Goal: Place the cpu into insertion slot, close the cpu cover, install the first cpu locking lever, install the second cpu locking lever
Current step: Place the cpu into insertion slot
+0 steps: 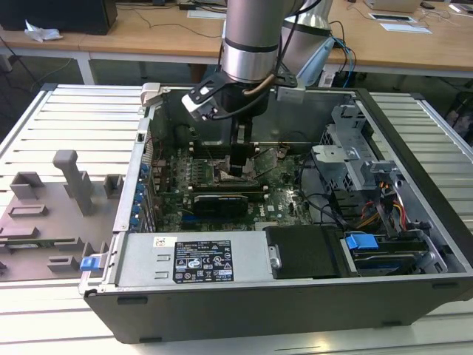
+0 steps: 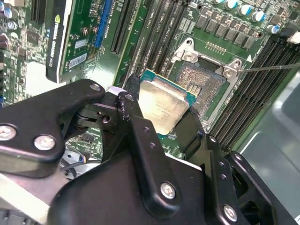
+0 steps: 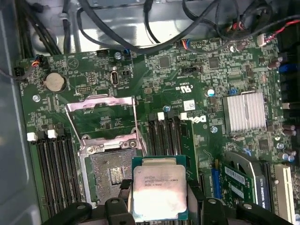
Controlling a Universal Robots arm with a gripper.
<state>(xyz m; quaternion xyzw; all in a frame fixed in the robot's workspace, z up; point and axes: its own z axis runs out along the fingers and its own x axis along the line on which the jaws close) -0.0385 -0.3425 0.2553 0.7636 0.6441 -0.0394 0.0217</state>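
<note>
Two black fingers (image 2: 140, 136) of my gripper (image 2: 158, 115) are pinching the cpu (image 2: 164, 105) by its sides. I see its silver top and thin green edge in both wrist views. The chip is held flat, up off the board (image 3: 187, 70), and is not in the socket (image 3: 110, 176) yet. In the first wrist view it hangs just beside the socket and hides a bit of the socket's near corner.

The socket lies open, and I can see its dark bed of tiny pins inside the silver rim. Its cover (image 3: 101, 102) is tipped up on the far side of the socket, so green board shows through its big square window. A thin metal rod (image 2: 272, 68) sticks out from one corner of the socket.

Long black memory slots (image 3: 56, 164) run along both sides of the socket. A round silver battery (image 3: 54, 82) sits near a corner of the board.

From the exterior view, my arm reaches down into the open case (image 1: 222, 310), with the gripper over the middle of the board.
</note>
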